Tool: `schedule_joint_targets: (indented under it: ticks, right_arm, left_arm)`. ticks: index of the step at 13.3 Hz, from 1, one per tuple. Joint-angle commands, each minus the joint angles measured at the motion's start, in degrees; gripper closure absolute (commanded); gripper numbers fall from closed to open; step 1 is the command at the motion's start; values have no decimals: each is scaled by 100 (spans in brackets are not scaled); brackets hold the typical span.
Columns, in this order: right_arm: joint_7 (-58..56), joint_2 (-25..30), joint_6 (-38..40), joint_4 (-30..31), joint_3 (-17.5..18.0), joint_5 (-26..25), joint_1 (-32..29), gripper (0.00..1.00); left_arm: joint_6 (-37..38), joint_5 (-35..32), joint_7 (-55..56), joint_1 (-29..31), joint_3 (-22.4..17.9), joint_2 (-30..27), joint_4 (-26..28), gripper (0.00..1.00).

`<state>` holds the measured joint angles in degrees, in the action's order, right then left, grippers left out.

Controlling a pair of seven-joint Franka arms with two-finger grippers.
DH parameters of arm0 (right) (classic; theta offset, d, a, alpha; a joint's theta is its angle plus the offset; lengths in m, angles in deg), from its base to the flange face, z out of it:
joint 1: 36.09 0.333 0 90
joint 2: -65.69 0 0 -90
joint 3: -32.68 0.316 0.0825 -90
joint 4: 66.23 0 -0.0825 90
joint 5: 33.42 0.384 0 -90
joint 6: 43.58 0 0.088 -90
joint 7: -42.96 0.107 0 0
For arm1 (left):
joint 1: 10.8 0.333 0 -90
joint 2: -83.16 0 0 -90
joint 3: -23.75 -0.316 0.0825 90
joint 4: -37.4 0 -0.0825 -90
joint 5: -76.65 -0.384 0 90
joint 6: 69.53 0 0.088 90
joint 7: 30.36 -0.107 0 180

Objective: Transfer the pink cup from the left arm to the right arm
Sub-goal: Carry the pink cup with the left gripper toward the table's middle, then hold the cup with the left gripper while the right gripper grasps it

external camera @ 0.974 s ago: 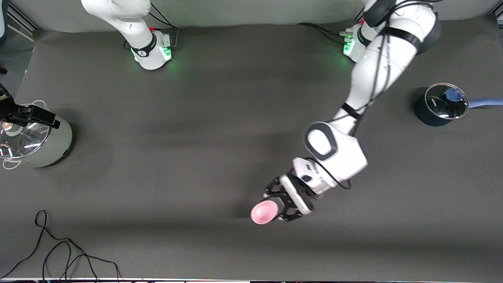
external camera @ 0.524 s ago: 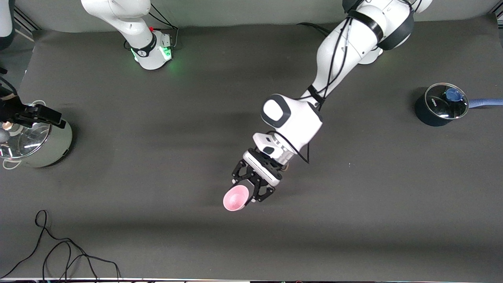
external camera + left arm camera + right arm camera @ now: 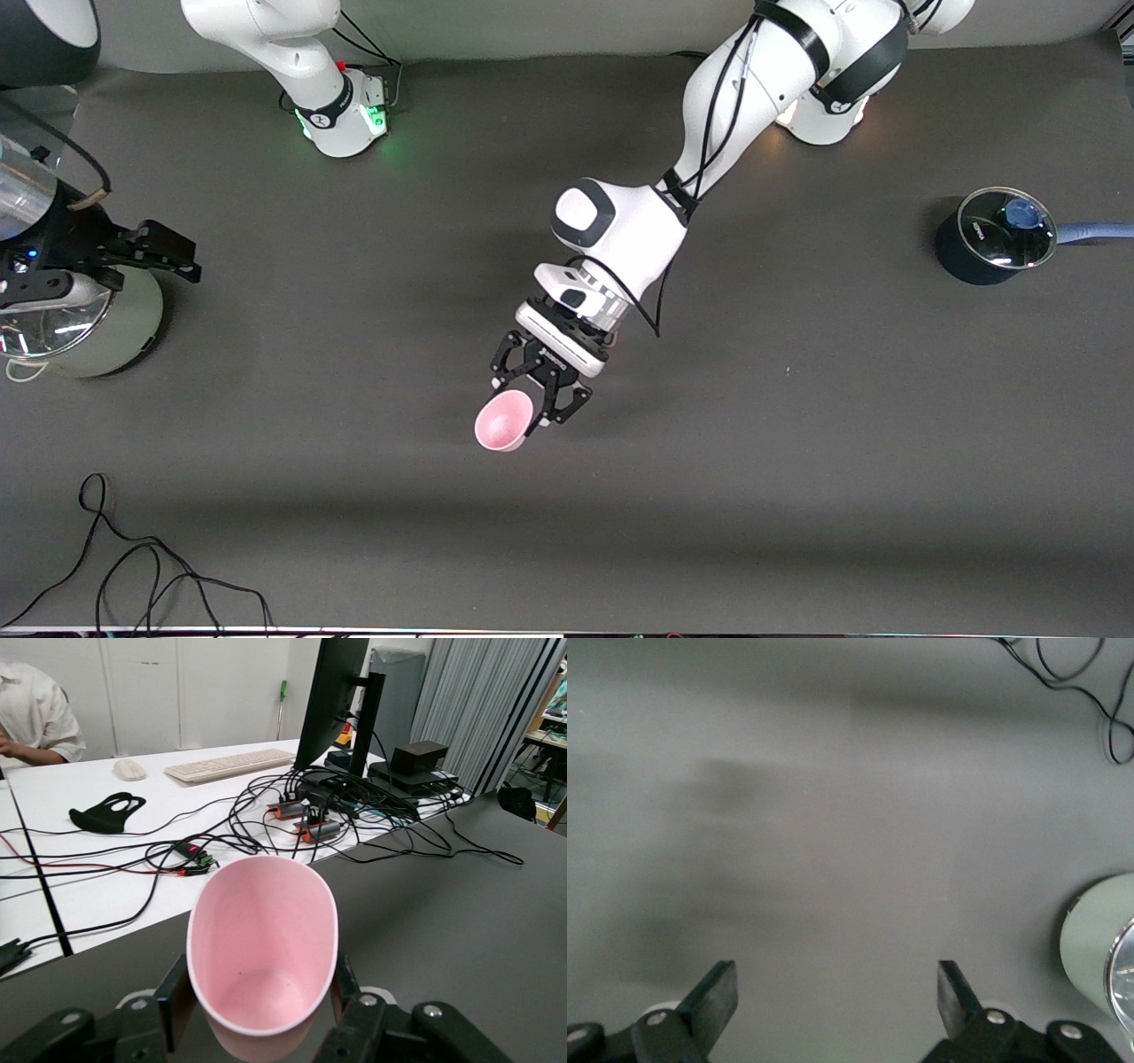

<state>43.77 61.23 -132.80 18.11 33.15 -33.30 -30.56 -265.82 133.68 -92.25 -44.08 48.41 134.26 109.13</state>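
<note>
The pink cup (image 3: 501, 423) is a small pale tumbler, tilted on its side in the air over the middle of the table. My left gripper (image 3: 518, 406) is shut on its sides. In the left wrist view the pink cup (image 3: 262, 943) shows its empty inside, with the left gripper (image 3: 257, 1001) holding it and one black finger (image 3: 173, 1001) pressed on each side. My right gripper (image 3: 182, 255) hangs open over the table beside a pale green pot, toward the right arm's end. The right wrist view shows the right gripper (image 3: 835, 992) with wide-apart fingers (image 3: 718, 992) and only bare table between them.
The pale green pot (image 3: 115, 332) with a glass lid stands at the right arm's end; its wall (image 3: 1099, 939) shows in the right wrist view. A dark blue lidded pot (image 3: 974, 257) stands at the left arm's end. A black cable (image 3: 133, 567) lies near the front edge.
The left arm has carried the pink cup toward the right arm's end of the table. The right gripper has swung out from over the green pot toward the middle.
</note>
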Motion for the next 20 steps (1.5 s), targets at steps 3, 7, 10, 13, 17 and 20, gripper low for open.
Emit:
schedule_joint_targets:
  ticks: [3,7,10,13,17,20]
  right_arm:
    - [86,-783,28,-919,-21,23,307,0]
    - [95,-1503,28,-1631,181,14,308,0]
    - [112,-1750,19,-1887,339,6,308,0]
    - [269,-1803,-138,-1896,436,-3,421,0]
    - [622,-1847,-244,-1878,428,-47,746,0]
    - [1367,-1882,-306,-1825,428,-56,896,0]
  left_arm:
    - [56,-8,151,-1082,-1006,-126,-124,100]
    - [64,-8,151,-1232,-1024,-135,-229,100]
    - [56,-8,151,-1399,-1077,-135,-256,100]
    - [56,1,160,-1610,-1279,-117,-256,100]
    - [64,-8,160,-1760,-1306,-82,-309,100]
    - [12,19,160,-1848,-1306,-91,-291,100]
